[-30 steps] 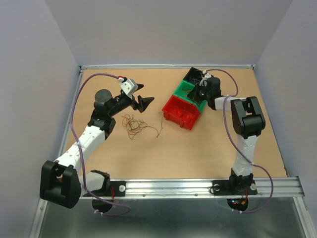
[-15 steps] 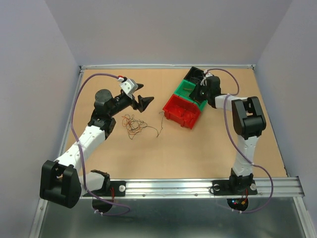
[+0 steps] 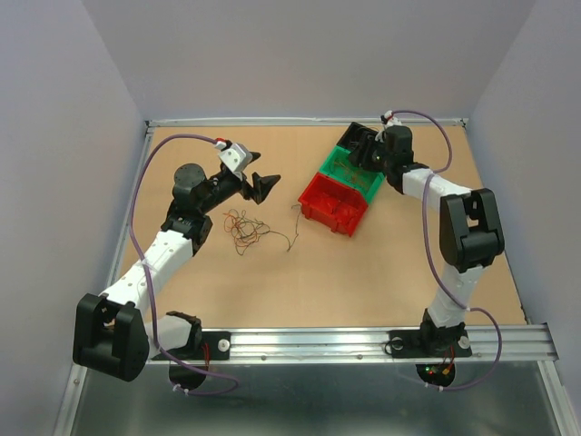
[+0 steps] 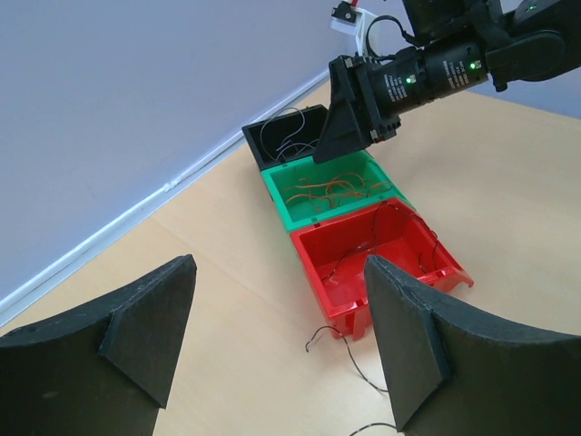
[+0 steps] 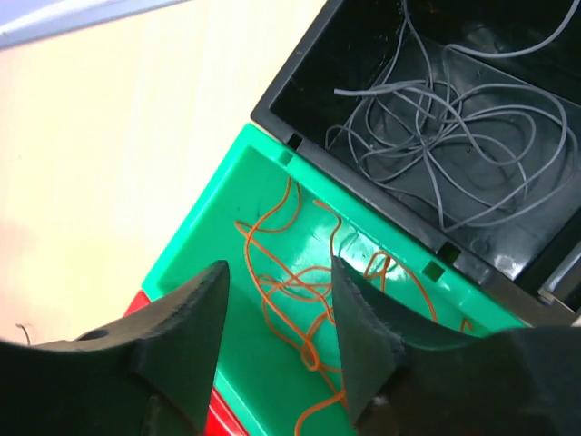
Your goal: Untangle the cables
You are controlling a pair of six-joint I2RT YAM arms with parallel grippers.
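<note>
On the tan wooden bench (image 3: 363,272), a loose tangle of thin orange-brown and dark cables (image 3: 246,227) lay near the left tool (image 3: 263,171), fingers spread wide, while the right tool (image 5: 279,268), fingers apart, hovered over orange strands in the green plastic bin (image 4: 300,213) between red (image 4: 320,277) and black bins (image 4: 257,145).

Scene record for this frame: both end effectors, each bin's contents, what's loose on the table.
left end effector: open, empty, raised near the loose tangle
right end effector: open, empty, over the green bin
black bin: grey wires
green bin: orange wires
red bin: thin dark wire
table: loose tangle of orange-brown and dark wires, not in any bin
</note>
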